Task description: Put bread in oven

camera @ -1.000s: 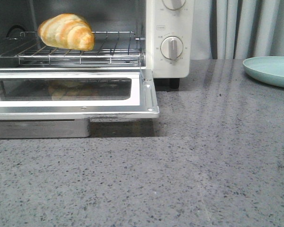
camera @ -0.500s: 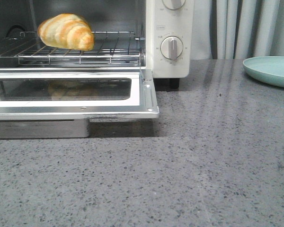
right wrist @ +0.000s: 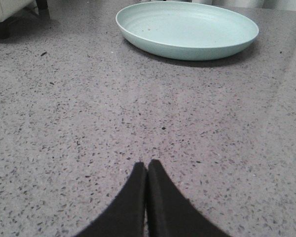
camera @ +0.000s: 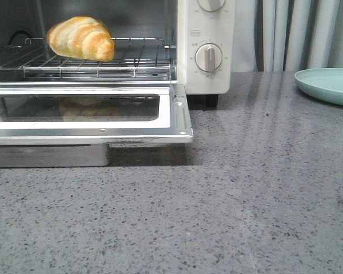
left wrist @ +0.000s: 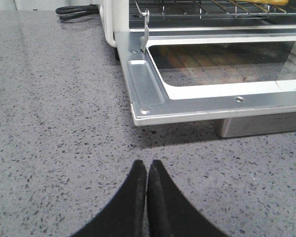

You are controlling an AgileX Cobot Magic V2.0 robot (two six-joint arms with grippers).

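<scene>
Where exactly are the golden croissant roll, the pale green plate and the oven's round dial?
Golden-brown croissant-shaped roll (camera: 80, 37), front view: middle of its crust.
Pale green round plate (right wrist: 187, 27), right wrist view: bare inner surface.
Round white oven dial (camera: 208, 57), front view: knob centre.

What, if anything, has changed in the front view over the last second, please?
Nothing visibly changed. The bread lies on the wire rack inside the oven as before, the door is folded down open as it was, and the plate sits in the same place on the counter.
</scene>
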